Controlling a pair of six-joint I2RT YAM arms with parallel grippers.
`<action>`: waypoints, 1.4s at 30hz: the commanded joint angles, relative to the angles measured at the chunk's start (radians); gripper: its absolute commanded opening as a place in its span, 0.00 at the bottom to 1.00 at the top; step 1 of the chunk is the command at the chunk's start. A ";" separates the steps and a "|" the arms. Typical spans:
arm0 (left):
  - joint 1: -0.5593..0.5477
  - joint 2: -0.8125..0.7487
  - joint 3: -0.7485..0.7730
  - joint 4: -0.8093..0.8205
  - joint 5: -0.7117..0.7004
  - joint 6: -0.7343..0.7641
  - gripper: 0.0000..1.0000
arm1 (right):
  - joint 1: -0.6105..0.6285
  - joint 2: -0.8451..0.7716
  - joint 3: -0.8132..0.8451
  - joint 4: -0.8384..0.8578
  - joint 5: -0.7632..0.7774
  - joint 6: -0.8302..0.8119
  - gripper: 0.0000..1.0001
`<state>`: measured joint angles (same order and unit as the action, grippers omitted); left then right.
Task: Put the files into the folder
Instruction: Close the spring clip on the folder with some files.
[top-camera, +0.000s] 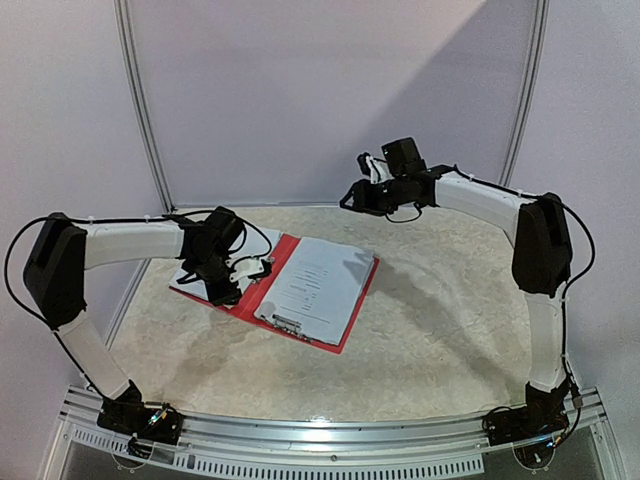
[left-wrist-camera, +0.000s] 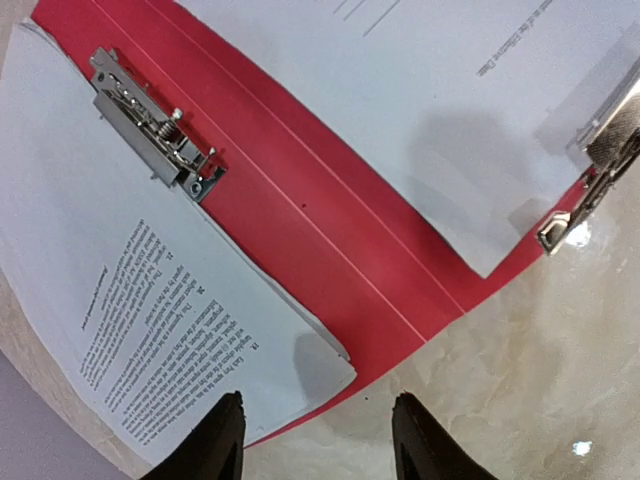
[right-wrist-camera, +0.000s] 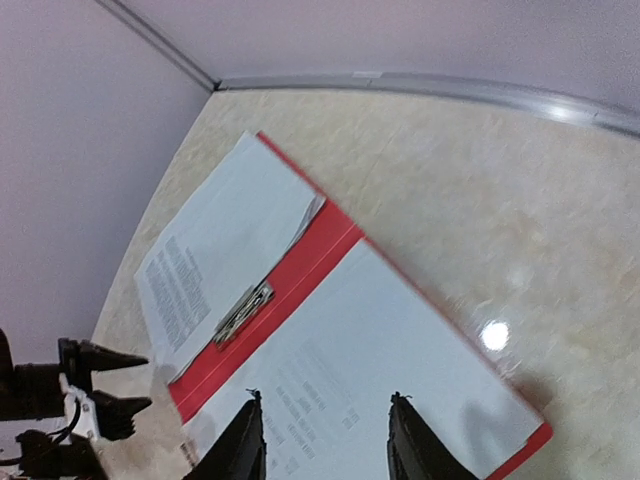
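Marbled table (top-camera: 450, 340) bears open red folder (top-camera: 262, 283) holding files (top-camera: 320, 285)

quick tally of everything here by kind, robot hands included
red folder: 1
paper piles: 2
metal clips: 2
robot hands: 2
total: 7
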<state>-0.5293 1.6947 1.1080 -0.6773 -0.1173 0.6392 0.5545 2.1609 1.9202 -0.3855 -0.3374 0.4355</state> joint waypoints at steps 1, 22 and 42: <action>0.009 -0.059 -0.017 -0.062 0.109 -0.031 0.51 | 0.115 -0.070 -0.163 -0.052 -0.128 0.111 0.47; -0.001 -0.082 -0.086 -0.031 0.145 -0.061 0.51 | 0.332 0.015 -0.342 -0.017 -0.197 0.296 0.39; -0.006 -0.076 -0.091 -0.023 0.152 -0.059 0.51 | 0.332 0.084 -0.328 0.015 -0.228 0.326 0.16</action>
<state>-0.5301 1.6260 1.0306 -0.7071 0.0162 0.5892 0.8890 2.2292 1.5772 -0.3714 -0.5617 0.7628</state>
